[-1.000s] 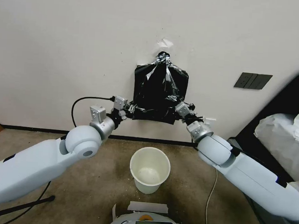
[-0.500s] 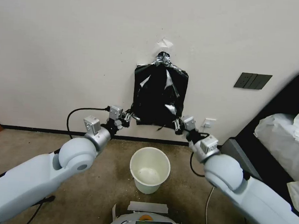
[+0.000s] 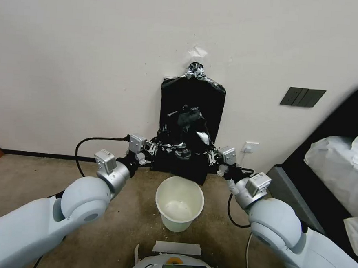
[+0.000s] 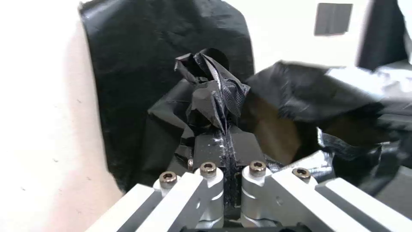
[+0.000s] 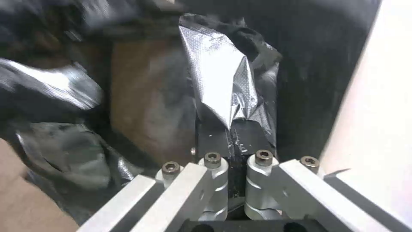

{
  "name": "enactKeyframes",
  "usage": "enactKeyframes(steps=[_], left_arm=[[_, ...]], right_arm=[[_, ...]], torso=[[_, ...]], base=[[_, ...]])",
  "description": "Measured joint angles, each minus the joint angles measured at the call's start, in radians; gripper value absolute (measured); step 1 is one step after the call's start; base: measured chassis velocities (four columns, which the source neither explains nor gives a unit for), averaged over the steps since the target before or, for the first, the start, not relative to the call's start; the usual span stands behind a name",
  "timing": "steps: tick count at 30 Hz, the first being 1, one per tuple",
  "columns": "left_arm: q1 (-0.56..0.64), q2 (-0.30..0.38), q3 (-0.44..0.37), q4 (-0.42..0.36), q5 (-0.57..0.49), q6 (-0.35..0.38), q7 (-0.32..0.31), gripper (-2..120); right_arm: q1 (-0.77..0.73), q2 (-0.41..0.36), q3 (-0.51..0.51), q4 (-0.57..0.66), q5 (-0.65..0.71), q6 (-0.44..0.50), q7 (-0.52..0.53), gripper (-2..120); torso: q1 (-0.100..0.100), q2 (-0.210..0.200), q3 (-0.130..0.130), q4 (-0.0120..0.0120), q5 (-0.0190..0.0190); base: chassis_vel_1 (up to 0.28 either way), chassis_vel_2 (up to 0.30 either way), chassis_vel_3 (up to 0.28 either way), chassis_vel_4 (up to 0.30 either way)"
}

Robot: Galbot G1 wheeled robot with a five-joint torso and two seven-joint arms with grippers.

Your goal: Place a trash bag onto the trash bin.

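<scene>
**Bag pulled down off the wall bundle, both end effectors lower than before**

The left end effector (image 3: 152, 147) has dropped since half a second ago and now sits lower against the wall, its arm drawn down and back with it. In the left wrist view its fingers (image 4: 212, 146) are pressed together on a crumpled fold of the trash bag (image 4: 214, 93), which bunches up just beyond the fingertips.

Between the two end effectors the trash bag (image 3: 182, 144) hangs as a loose, crinkled mass. Earlier it lay flat and stretched against the bundle of bags (image 3: 193, 94) taped to the wall; now it has come away from the bundle's front and sags, its lower edge just above the far rim of the trash bin (image 3: 179, 202). The bin stands on the floor (image 3: 111, 223) below and nearer than both end effectors, unmoved, with nothing in it.

The right end effector (image 3: 212, 156) has likewise come down and a little outward from where it was. In the right wrist view its fingers (image 5: 249, 138) are clamped on a shiny silver-grey fold of the bag (image 5: 223, 87), with the wall (image 5: 378, 112) close beside it.
</scene>
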Motion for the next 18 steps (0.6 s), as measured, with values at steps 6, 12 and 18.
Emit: enactKeyframes(steps=[6, 12, 18], left_arm=[[0.059, -0.035, 0.032, 0.009, 0.038, 0.001, 0.004, 0], [0.075, -0.082, 0.089, 0.038, 0.07, 0.005, 0.006, 0], [0.082, -0.143, 0.155, 0.088, 0.116, 0.008, 0.004, 0]], right_arm=[[-0.155, 0.044, 0.02, -0.002, -0.068, 0.004, -0.003, 0], [-0.252, 0.074, 0.048, -0.002, -0.121, 0.016, -0.007, 0], [-0.325, 0.095, 0.082, -0.003, -0.154, 0.037, -0.007, 0]], torso=[[0.0, 0.0, 0.0, -0.0002, 0.0], [0.0, 0.0, 0.0, -0.0002, 0.0], [0.0, 0.0, 0.0, -0.0002, -0.0001]], base=[[0.0, 0.0, 0.0, 0.0], [0.0, 0.0, 0.0, 0.0], [0.0, 0.0, 0.0, 0.0]])
